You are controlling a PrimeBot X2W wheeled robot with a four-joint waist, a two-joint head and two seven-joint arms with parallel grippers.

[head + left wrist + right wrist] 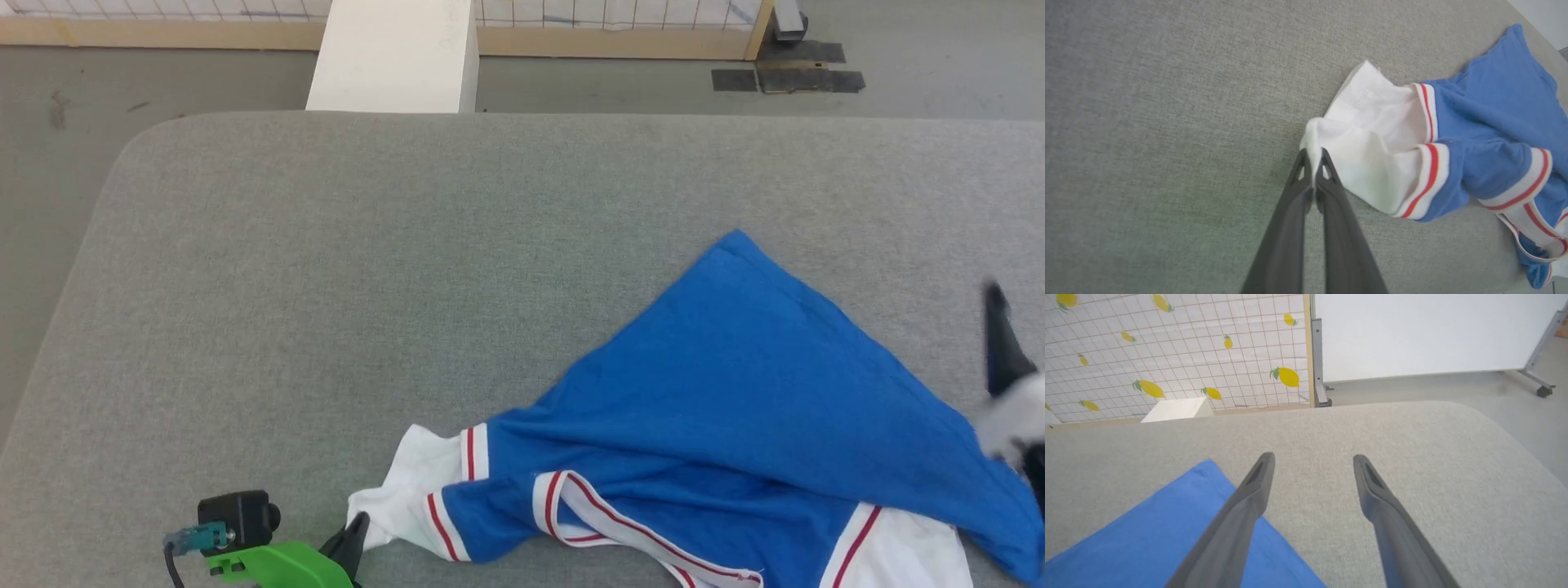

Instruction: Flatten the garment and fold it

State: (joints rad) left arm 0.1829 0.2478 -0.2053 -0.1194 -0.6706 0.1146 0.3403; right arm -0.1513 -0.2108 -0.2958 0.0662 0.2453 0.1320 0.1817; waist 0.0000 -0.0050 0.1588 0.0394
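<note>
The garment (735, 408), a royal-blue jersey with white sleeves and red-striped trim, lies rumpled on the right near part of the grey table (326, 286). Its blue body comes to a point at the far side. My left gripper (1313, 157) is shut on the edge of a white sleeve (1367, 163) at the garment's left end; in the head view that gripper (353, 535) sits at the bottom left. My right gripper (1312, 461) is open and holds nothing, raised over the garment's (1167, 531) right edge. One of its dark fingers (1000, 339) shows at the right edge of the head view.
The padded grey table has rounded corners, with bare surface to the left and far side. Beyond it stand a white block (396, 53) and a lemon-patterned mesh fence (1167, 355). A white panel on a wheeled stand (1433, 335) is at the far right.
</note>
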